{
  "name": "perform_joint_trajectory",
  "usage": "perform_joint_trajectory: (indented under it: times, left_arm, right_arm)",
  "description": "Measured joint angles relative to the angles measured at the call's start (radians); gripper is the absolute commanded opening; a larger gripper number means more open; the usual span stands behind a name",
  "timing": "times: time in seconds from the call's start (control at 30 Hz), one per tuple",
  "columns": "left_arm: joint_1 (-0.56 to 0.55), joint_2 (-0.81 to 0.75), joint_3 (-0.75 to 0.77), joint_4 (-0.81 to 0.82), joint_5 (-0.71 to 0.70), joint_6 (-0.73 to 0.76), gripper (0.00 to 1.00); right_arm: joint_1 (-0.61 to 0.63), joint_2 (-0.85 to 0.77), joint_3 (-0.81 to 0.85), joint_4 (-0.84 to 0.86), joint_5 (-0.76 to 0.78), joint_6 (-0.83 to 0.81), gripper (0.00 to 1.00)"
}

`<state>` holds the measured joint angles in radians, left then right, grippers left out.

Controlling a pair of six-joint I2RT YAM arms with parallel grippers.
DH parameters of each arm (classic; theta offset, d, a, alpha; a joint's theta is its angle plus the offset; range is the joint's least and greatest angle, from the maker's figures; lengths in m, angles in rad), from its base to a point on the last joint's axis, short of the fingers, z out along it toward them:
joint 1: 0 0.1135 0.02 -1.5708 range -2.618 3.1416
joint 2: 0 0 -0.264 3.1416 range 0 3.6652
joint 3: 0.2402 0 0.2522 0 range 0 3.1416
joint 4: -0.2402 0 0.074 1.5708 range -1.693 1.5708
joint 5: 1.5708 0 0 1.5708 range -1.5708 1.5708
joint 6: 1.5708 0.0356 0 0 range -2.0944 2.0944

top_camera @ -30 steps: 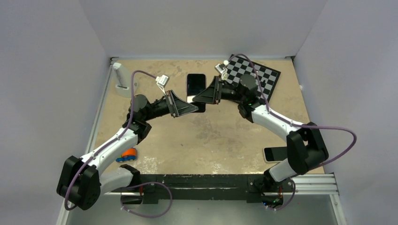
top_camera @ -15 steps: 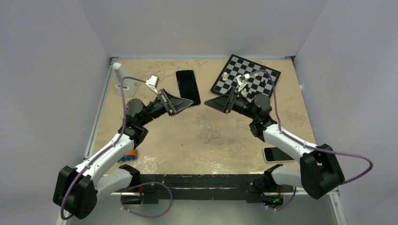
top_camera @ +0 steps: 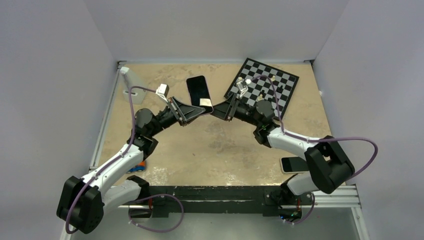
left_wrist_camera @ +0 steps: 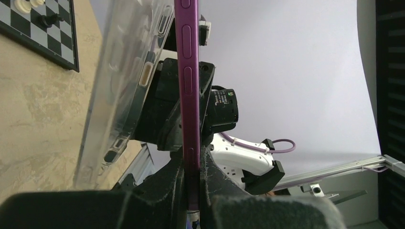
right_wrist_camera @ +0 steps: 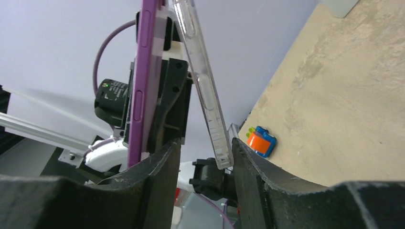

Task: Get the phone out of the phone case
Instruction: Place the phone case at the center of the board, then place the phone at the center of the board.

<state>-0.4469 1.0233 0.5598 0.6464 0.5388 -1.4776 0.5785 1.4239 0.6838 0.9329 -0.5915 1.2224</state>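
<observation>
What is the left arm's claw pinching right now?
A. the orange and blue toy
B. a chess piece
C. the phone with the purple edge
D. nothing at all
C: in the left wrist view the left gripper is shut on the purple edge of the phone, with the clear case splayed off to one side.

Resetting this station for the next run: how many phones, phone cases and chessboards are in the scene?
Phones: 2, the purple-edged phone held up and the white-rimmed phone
Phone cases: 1, the clear phone case
Chessboards: 1, the chessboard
Total: 4
</observation>
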Motion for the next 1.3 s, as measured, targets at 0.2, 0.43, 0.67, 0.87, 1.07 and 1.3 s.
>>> perform_joint_trajectory:
  times: [0.2,0.43,0.67,0.87,1.07,1.3]
  left_arm:
    - [0.0,0.004,-0.015,0.031,0.006,-0.025,0.0]
    - [0.0,0.014,-0.018,0.047,0.008,-0.026,0.0]
    - [0.009,-0.032,-0.018,-0.127,-0.027,0.143,0.0]
    - [0.077,-0.021,0.014,-0.34,-0.121,0.3,0.0]
    - [0.149,0.166,0.076,-0.33,-0.21,0.27,0.0]
    - [0.159,0.455,0.084,-0.146,-0.472,0.151,0.0]
  right_arm:
    - [0.041,0.04,0.041,0.04,0.024,0.005,0.0]
    - [0.056,0.033,0.065,-0.203,0.158,-0.09,0.0]
    - [0.042,-0.014,0.126,-0.66,0.396,-0.301,0.29]
    - [0.037,-0.009,0.118,-0.768,0.415,-0.401,0.74]
    - [0.037,0.112,0.134,-0.782,0.383,-0.457,0.77]
    - [0.037,0.069,0.11,-0.806,0.38,-0.473,0.76]
